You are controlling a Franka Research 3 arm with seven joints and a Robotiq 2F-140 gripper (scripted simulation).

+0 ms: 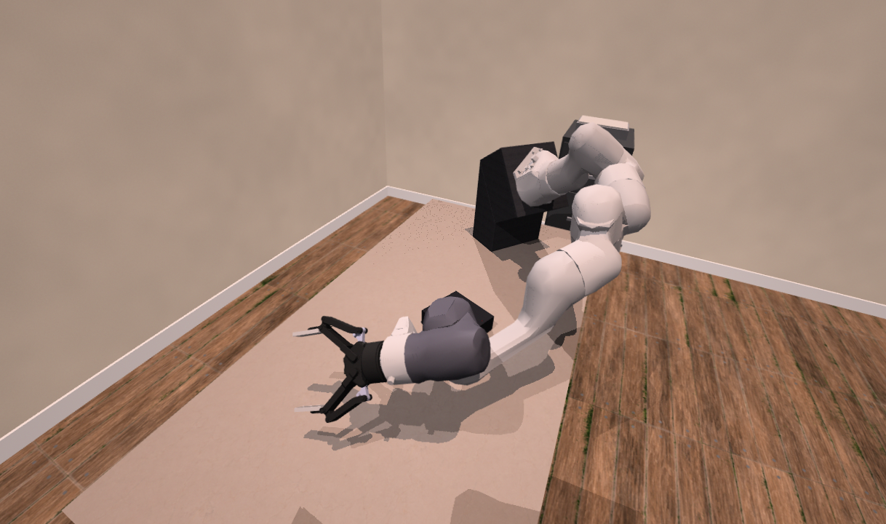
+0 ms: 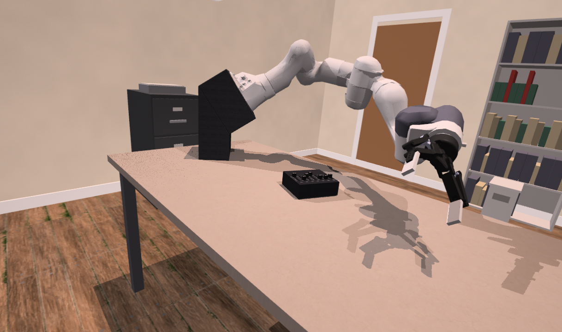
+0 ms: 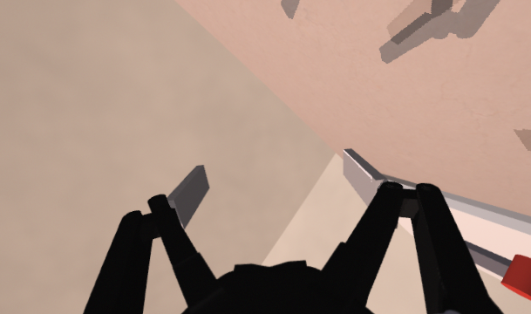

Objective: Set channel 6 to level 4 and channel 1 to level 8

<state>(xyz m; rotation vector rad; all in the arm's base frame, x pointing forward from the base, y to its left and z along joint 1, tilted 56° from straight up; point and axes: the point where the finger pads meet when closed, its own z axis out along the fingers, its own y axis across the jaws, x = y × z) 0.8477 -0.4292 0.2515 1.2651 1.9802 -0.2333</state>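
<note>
Exterior view first: the surface (image 2: 217,214) carries the arm's black pedestal (image 2: 217,119) at its far end and the lighting desk (image 2: 310,183) near mid-span, standing flat on its feet. The arm (image 2: 328,72) reaches out past the desk, so the gripper (image 2: 433,187) hangs above the surface, well apart from the desk and pointing away from it. Its fingers (image 2: 454,212) are spread wide with nothing between them. The fader caps (image 2: 313,177) read only as small dark knobs; their levels and channel order cannot be told. In my judgement the step in hand is the approach: bring the wrist back over the desk, turn the fingers downward, narrow them to straddle one cap only, and slide it slowly along its slot so neighbouring faders stay untouched.
</note>
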